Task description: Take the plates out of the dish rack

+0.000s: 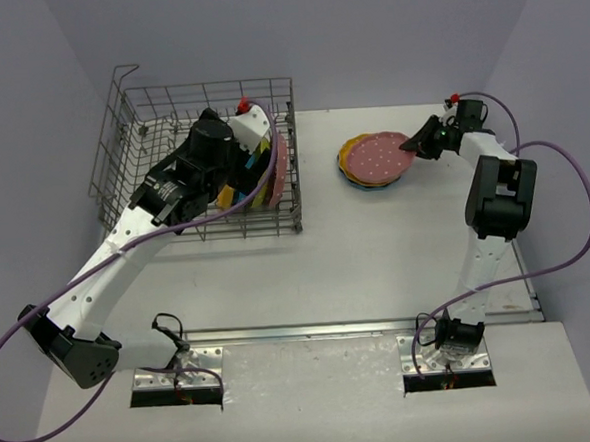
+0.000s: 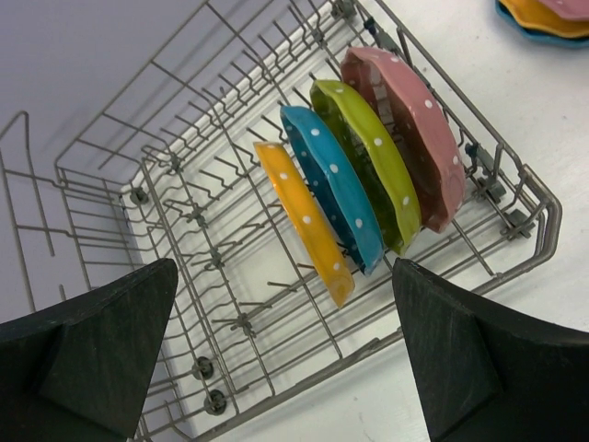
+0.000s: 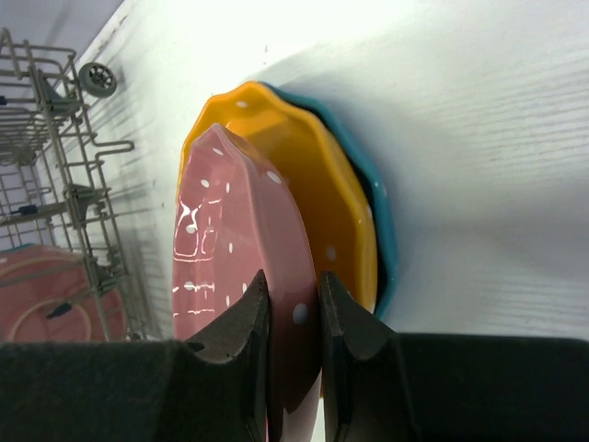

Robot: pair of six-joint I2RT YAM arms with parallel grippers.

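The grey wire dish rack (image 1: 135, 141) stands at the table's back left. In the left wrist view several dotted plates stand upright in it: orange (image 2: 308, 226), blue (image 2: 336, 189), green (image 2: 373, 161) and pink (image 2: 414, 133). My left gripper (image 2: 285, 354) hangs open and empty above the rack's near edge (image 2: 368, 350). On the table to the right a pink plate (image 1: 379, 158) lies on top of an orange one (image 3: 322, 203) and a blue one (image 3: 382, 230). My right gripper (image 3: 293, 299) is shut on the pink plate's rim (image 3: 230, 239).
The rack's raised wire handle (image 1: 124, 73) stands at its back left corner. Purple cables loop from both arms, one (image 1: 575, 214) past the table's right edge. A metal strip (image 1: 312, 332) runs along the table's near edge.
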